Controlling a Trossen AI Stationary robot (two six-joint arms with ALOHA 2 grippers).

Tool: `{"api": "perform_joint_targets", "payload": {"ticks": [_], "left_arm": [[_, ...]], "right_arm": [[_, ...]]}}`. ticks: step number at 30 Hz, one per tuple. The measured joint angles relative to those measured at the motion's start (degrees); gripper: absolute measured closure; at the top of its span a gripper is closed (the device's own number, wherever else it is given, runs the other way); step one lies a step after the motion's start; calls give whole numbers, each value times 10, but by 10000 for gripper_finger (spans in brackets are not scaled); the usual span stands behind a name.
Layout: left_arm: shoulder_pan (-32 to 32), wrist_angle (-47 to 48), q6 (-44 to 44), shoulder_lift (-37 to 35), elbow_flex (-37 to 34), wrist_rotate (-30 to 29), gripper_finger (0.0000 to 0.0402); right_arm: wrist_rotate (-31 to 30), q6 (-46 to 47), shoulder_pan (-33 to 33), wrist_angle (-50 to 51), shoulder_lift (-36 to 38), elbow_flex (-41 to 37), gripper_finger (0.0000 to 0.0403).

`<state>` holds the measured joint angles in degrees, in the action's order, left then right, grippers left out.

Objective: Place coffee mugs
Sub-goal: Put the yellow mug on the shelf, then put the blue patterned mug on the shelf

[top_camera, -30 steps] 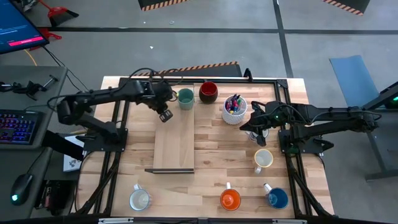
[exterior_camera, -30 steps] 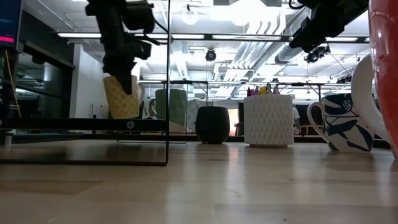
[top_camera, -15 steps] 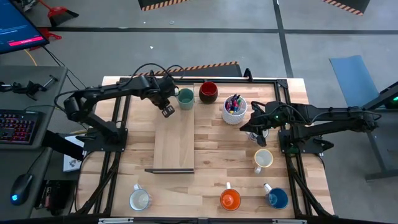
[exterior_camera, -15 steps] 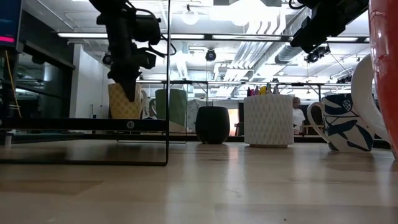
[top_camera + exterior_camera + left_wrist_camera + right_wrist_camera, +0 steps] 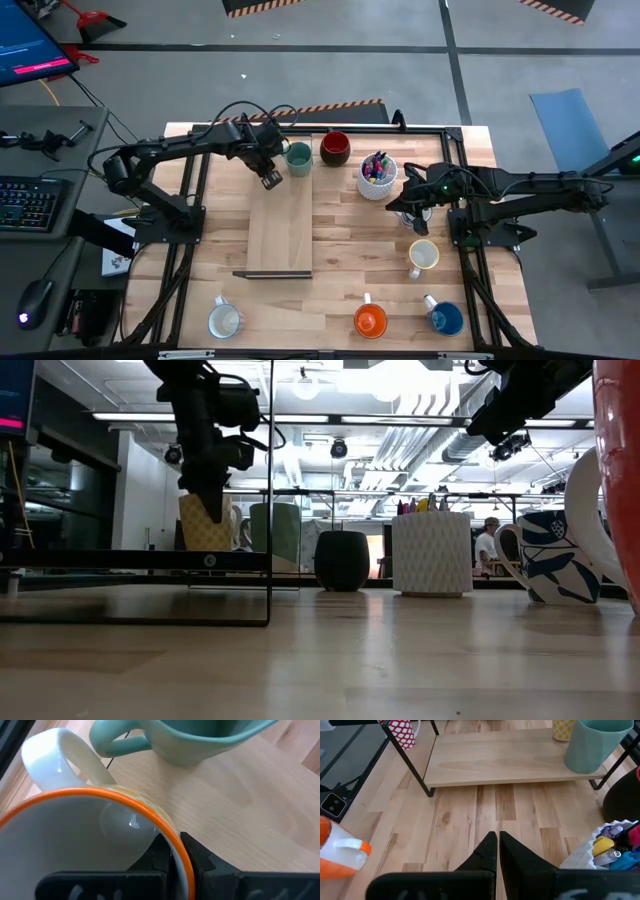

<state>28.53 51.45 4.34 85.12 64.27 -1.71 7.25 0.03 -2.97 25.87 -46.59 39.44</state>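
Two dark jointed arms, black cables, left claw (image 5: pixel 268 178), right claw (image 5: pixel 408 207) with tapered black fingers

A robotics lab or workshop: a wooden table (image 5: pixel 330 230) framed in black metal stands on grey concrete floor with hazard-striped tape (image 5: pixel 330 106), beside a keyboard (image 5: pixel 25 205) and monitor (image 5: pixel 25 45), under exposed ceiling ducts (image 5: pixel 400 445).

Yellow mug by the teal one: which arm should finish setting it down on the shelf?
Left. The left gripper is shut on the yellow mug, pinching its orange rim just beside the teal mug on the wooden shelf. The right gripper is shut and empty, near the pen cup.
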Motion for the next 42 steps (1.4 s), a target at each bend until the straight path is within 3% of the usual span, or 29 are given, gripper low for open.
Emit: {"api": "perform_joint_targets", "payload": {"ticks": [6, 14, 28, 42], "left_arm": [[0, 1, 0, 0, 0, 0, 391], [0, 0, 2, 0, 0, -1, 349], [0, 3, 5, 0, 4, -4, 343], [-1, 144, 5, -1, 136, -31, 342]], "right_arm": [[0, 0, 0, 0, 0, 0, 403], [0, 0, 0, 0, 0, 0, 403], [0, 0, 0, 0, 0, 0, 403], [0, 0, 0, 14, 0, 0, 403]]}}
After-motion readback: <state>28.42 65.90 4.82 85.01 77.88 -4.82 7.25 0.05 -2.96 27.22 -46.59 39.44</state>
